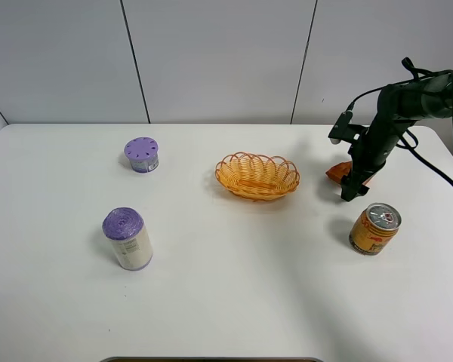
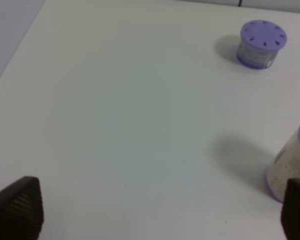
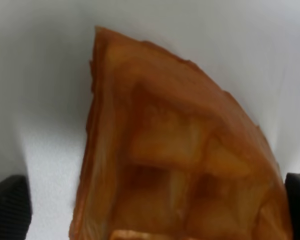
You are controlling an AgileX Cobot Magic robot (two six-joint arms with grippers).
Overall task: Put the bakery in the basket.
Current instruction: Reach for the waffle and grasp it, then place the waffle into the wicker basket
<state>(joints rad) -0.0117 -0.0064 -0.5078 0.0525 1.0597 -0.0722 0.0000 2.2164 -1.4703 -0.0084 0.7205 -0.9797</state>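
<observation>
My right gripper (image 3: 152, 207) is down over the bakery (image 1: 337, 172), which lies flat on the counter (image 1: 234, 302) close to the right edge, toward the far right corner. The jaws are spread. In the right wrist view one fingertip sits on each side of the waffle wedge, with bare counter showing beside one finger. The other finger is so close to the pastry's rim that I cannot tell whether they touch. Nothing is clamped yet.

What matters for the grasp is how the wedge lies. Its long axis, from narrow tip to broad end, runs across the line between my two fingers. Closing should therefore pinch its width near the broad end, not its length. The piece is thin and flat, so I judge the fingers must be low against the counter to catch its sides.

The basket (image 1: 257, 175) stands in the middle of the counter toward the far edge, on the left-edge side of the bakery and near it. The carry should be a short sideways move. The gold can (image 1: 374, 228) stands nearer the front edge, out of that path.

My left gripper (image 2: 155, 215) hangs unclenched and empty over the left part of the counter, near two purple-lidded containers (image 2: 262, 44). The right arm is plainly the nearer one.
</observation>
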